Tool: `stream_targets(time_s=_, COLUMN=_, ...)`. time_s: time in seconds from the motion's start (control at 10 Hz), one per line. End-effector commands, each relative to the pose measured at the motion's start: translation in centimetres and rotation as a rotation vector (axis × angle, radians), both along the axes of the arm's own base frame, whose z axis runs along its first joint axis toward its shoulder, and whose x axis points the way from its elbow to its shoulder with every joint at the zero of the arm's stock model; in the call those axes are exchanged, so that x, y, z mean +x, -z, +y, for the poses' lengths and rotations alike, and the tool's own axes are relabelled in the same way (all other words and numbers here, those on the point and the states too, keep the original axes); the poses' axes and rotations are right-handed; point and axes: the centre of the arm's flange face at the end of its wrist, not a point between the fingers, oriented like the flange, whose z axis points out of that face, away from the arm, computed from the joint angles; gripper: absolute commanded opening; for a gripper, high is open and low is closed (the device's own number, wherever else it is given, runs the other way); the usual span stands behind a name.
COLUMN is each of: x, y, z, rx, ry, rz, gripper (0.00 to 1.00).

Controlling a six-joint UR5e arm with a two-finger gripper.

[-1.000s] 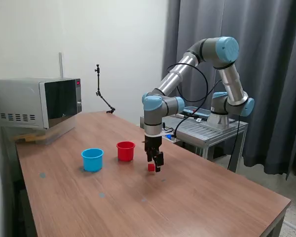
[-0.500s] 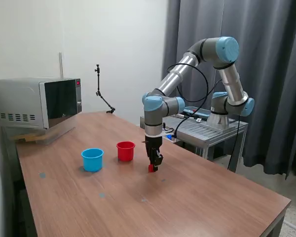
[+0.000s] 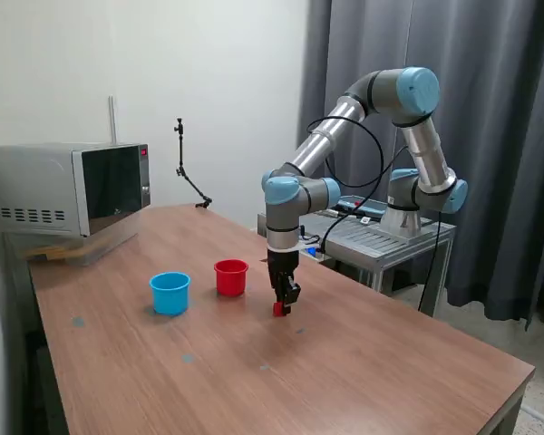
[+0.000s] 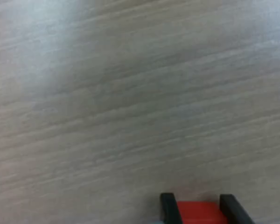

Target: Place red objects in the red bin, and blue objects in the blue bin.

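Observation:
My gripper (image 3: 279, 308) is down at the wooden table, just to the exterior view's right of the red cup (image 3: 230, 276). Its two black fingers are closed on a tiny red cube (image 3: 277, 310), which rests on or just above the tabletop. In the wrist view the red cube (image 4: 199, 212) sits tight between the two fingertips (image 4: 167, 207). The light blue cup (image 3: 170, 292) stands to the exterior view's left of the red cup. Both cups are upright. No blue cubes and no second red cube show in either view.
A microwave (image 3: 68, 188) stands on the table's far left corner in the exterior view. A thin black stand (image 3: 189, 177) rises at the back edge. A metal cart (image 3: 381, 240) holds the arm's base behind the table. Dark curtains hang behind.
The gripper came down over the red cube and its fingers closed on it. Between half a second ago and now almost nothing moved.

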Motion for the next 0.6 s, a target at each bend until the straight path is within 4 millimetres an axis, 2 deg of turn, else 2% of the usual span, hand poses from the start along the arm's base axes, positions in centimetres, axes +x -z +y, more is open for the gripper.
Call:
stream_targets(time_s=0.0, x=-0.6, y=-1.2, z=0.2, rx=0.019, ry=-0.001, rz=0.022, gripper=0.00)
stream_targets(time_s=0.2, x=-1.6, y=-4.6, z=1.2, rx=0.089, ry=-0.002, rz=0.073, gripper=0.00)
stream_targets(time_s=0.5, x=-1.3, y=-9.5, z=2.4, rx=0.137, ry=0.016, rz=0.131, gripper=0.00)
